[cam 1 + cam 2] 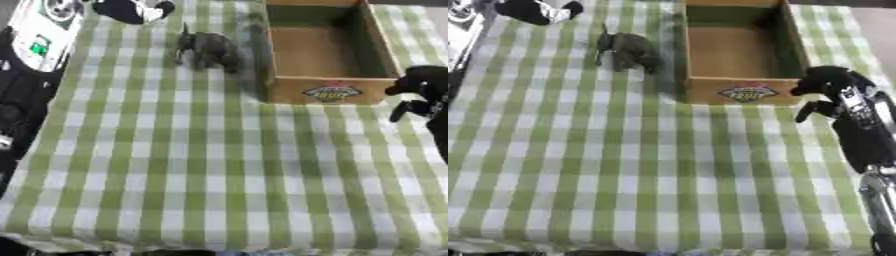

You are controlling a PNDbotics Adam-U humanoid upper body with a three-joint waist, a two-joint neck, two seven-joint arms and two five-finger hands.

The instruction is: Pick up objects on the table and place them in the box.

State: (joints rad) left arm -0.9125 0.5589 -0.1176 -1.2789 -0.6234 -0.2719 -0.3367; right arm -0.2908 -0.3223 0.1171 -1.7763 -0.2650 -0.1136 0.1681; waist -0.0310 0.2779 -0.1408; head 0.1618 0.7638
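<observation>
A grey toy animal (207,48) stands on the green-checked tablecloth just left of the cardboard box (331,91). The box is open-topped and looks empty inside. At the far left edge of the table is my black-and-white left hand (131,9). My right hand (830,81) hangs just off the box's front right corner, apart from the toy. Its fingers are loosely bent and there is nothing between them. The black forearm (861,135) runs down the right side. My left hand shows only in part.
A white part of my left arm with a small green screen (39,35) shows beyond the cloth's left edge, with dark parts of the arm below it. The checked tablecloth (219,175) stretches wide in front of the box.
</observation>
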